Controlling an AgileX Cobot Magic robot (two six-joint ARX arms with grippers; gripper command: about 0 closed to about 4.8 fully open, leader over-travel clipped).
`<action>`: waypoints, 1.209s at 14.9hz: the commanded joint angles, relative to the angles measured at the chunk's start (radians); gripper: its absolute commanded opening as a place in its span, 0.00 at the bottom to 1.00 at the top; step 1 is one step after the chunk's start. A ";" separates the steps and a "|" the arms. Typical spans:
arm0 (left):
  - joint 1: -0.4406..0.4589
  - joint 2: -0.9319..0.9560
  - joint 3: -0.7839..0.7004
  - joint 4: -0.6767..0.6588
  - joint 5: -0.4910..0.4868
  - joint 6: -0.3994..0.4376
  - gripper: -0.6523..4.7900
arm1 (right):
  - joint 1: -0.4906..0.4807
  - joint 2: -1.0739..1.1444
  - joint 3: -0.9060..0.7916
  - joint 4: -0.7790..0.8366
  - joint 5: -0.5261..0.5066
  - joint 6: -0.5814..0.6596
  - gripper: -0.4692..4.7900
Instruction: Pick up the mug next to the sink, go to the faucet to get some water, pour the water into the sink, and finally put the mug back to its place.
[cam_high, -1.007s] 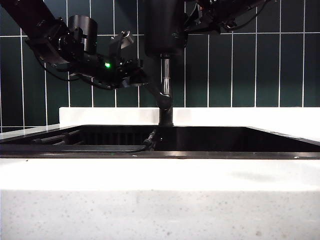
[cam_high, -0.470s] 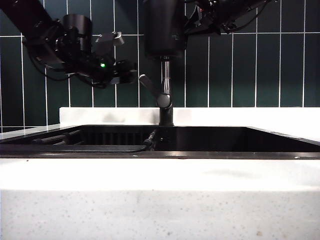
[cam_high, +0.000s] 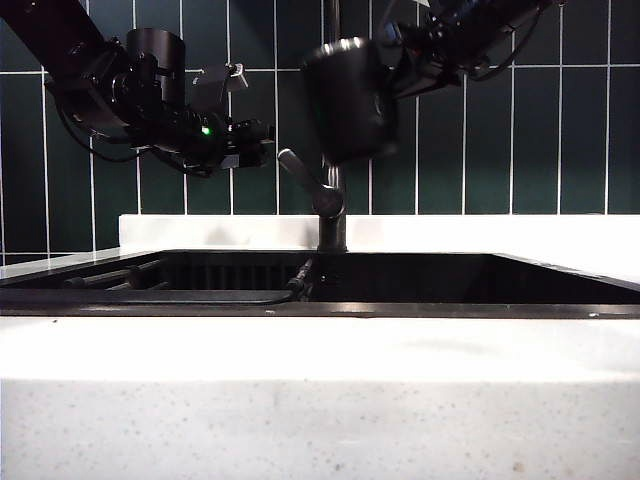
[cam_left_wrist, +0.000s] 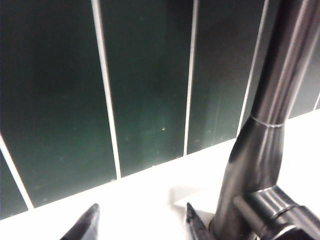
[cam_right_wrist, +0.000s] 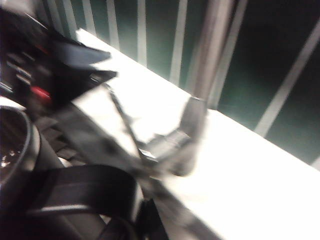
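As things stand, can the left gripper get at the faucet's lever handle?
Probably yes. The left gripper hangs open just beside and above the lever handle, nothing between them. The mug, held tilted by the right gripper, sits higher, clear of that path.

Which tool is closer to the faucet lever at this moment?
Left. The left tool hangs open just beside the lever; the right tool is higher, across the faucet, holding the mug.

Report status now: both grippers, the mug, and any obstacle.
Left gripper open, empty, beside faucet lever. Right gripper shut on mug, tilted above sink. Nothing in the way.
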 joint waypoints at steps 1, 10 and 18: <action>0.000 -0.006 0.003 0.002 -0.003 0.002 0.51 | 0.001 -0.010 0.010 0.023 0.098 -0.124 0.13; 0.009 -0.006 0.003 -0.012 -0.010 0.003 0.51 | 0.000 -0.010 0.010 -0.034 0.352 -0.425 0.13; 0.009 -0.006 0.003 -0.048 -0.010 0.003 0.51 | 0.001 -0.010 0.010 -0.003 0.434 -0.750 0.13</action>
